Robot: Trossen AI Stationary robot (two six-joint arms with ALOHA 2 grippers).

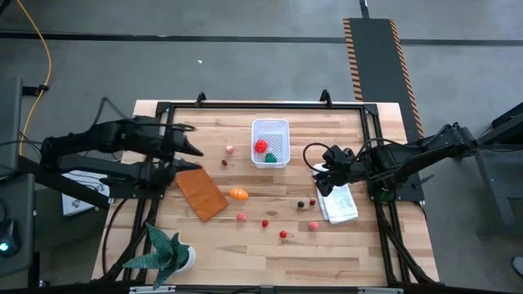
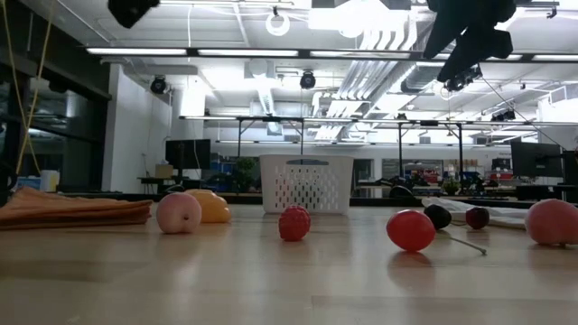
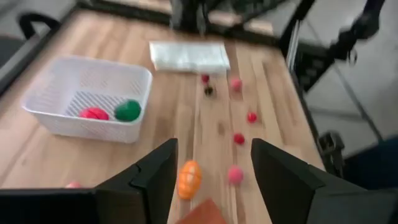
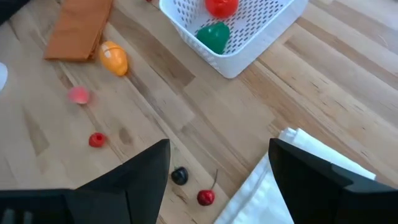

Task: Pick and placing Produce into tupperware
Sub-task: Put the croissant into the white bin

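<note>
Inspection proceeds from the left side of the table [image 1: 343,253] to the right. At about eight o'clock from the table's centre stands a green spiky plant [image 1: 166,252] in a white pot. The left gripper [image 1: 193,140] sits at roughly ten o'clock, raised above the wood, its jaws spread with nothing between them; its wrist view shows the two dark fingers [image 3: 149,180] well apart. Just below it lies an orange-brown flat rectangle [image 1: 201,192], angled on the surface. Near the rectangle's lower right corner rests an orange carrot-like piece [image 1: 238,193], lying on the wood, close beside but not clearly touching it. A small pink piece [image 1: 230,149] and a small dark red piece [image 1: 225,162] lie at about eleven o'clock, left of the tub. The tupperware [image 1: 270,142], a white perforated tub, stands at twelve o'clock; inside it are a red tomato-like ball [image 1: 261,147] and a green piece [image 1: 270,158], side by side. At six o'clock several loose pieces are scattered apart from one another: a pink berry [image 1: 242,216], a red berry [image 1: 265,222], another red berry [image 1: 283,235], a pink ball [image 1: 314,226], and a dark berry [image 1: 300,203] beside a red cherry [image 1: 311,201]. At three o'clock a folded white cloth [image 1: 339,204] lies flat. The right gripper [image 1: 320,175] hangs above the cloth's upper end, jaws spread wide and empty.
</note>
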